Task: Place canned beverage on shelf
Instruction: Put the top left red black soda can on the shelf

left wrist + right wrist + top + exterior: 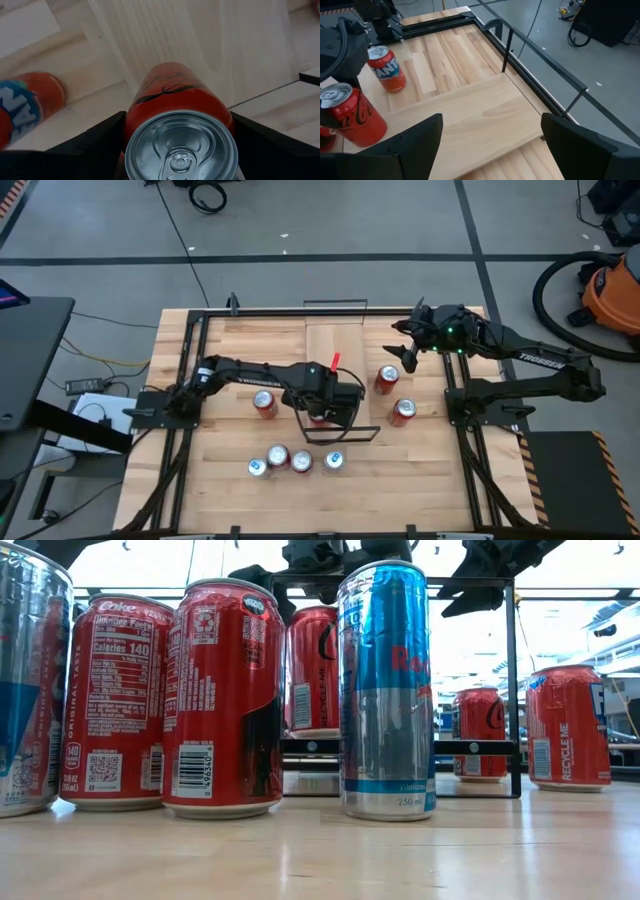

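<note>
My left gripper [326, 412] is shut on a red cola can [172, 95] over the near part of the shelf [338, 365], a narrow light-wood board with black wire rails at its ends. In the low view the can [314, 670] stands upright behind the front cans. It also shows in the right wrist view [351, 117]. My right gripper [403, 352] is open and empty, above the table to the right of the shelf's far part [485, 117]. My left gripper pinches the cola can between its two fingers [95, 142], one on each side of the can's wall just below the top rim [131, 131]. The fingers come from the table's left, pointing almost straight down. The can is upright, its bottom [314, 732] level with the shelf board; whether it rests there I cannot tell.
An orange soda can [264, 404] stands left of the shelf, two more cans [387, 379] [403, 411] stand to its right. Several cans [290, 461] stand in a row by the near edge. A black frame [190, 360] borders the table.
</note>
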Available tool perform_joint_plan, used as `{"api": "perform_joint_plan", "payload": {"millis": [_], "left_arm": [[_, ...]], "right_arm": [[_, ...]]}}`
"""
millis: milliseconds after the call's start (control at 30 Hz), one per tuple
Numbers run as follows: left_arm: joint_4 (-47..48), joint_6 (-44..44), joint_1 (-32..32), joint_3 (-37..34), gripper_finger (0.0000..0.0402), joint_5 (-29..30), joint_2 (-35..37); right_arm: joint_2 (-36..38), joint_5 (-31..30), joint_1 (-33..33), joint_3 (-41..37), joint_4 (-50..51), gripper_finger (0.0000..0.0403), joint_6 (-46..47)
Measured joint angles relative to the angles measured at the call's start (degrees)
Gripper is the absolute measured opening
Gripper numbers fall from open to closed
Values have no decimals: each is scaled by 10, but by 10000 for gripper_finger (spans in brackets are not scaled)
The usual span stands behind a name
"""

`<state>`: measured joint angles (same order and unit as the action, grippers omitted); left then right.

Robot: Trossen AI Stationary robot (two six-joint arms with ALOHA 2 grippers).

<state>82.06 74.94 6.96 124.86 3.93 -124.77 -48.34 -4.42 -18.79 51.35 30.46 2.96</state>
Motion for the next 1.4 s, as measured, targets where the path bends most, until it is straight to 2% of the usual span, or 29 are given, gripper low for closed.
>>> {"api": "perform_joint_plan", "payload": {"millis": [700, 1100, 1400], "left_arm": [[2, -8, 0, -14, 327, -23, 1], [-25, -21, -1, -17, 369, -42, -4], [-24, -34, -7, -5, 374, -40, -2]], "right_arm": [[0, 1, 0, 0, -13, 348, -2], [0, 1, 0, 0, -12, 348, -2], [0, 1, 0, 0, -12, 348, -2]]}}
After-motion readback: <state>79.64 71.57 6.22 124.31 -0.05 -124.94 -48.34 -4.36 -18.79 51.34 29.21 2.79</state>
